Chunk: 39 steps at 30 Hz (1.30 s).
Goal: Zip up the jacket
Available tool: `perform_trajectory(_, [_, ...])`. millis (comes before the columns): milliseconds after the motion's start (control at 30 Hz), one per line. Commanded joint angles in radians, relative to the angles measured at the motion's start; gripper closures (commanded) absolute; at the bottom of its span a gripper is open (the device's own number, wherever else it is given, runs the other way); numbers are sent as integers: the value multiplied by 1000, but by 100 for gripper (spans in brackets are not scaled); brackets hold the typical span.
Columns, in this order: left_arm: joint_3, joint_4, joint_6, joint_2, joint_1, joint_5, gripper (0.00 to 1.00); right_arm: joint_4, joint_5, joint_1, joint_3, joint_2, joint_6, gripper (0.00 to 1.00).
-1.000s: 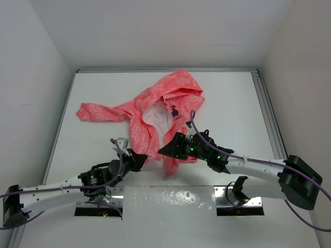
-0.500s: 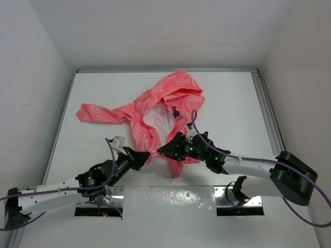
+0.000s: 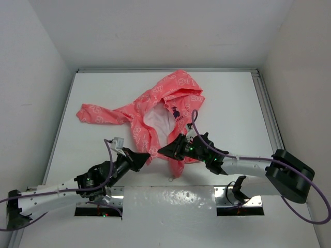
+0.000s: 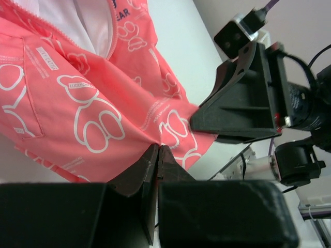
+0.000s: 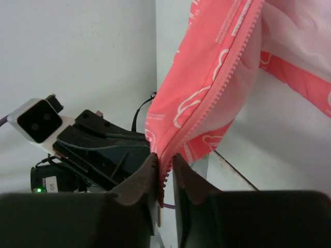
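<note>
The jacket (image 3: 155,103) lies open at mid-table (image 3: 232,103). The left gripper (image 3: 146,156), on an arm stretched low and forward, is clamped on one front panel's hem. The right gripper (image 3: 161,150), reaching inward, pinches the same panel's zipper edge (image 5: 207,103). The step in hand appears to be alignment; next, the two zipper ends must be brought together for insertion.

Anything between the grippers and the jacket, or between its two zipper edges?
Nothing visible. The left gripper pinches the jacket at its lower hem, and the right gripper pinches the toothed zipper edge. No other object lies between the front edges.
</note>
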Motion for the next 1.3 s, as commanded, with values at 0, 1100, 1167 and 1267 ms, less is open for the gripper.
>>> perform_trajectory(0, [4, 12, -9, -1, -4, 32, 100, 84, 31, 5, -3, -1, -28, 85])
perform_trajectory(1100, [3, 398, -26, 307, -4, 98, 61, 451, -32, 5, -69, 115, -92, 100])
perform_trajectory(1167, [0, 424, -21, 312, -4, 98, 61, 458, -31, 6, -84, 111, -85, 100])
perform_trajectory(1267, [0, 436, -9, 309, -4, 113, 61, 454, -15, 6, -95, 112, -84, 100])
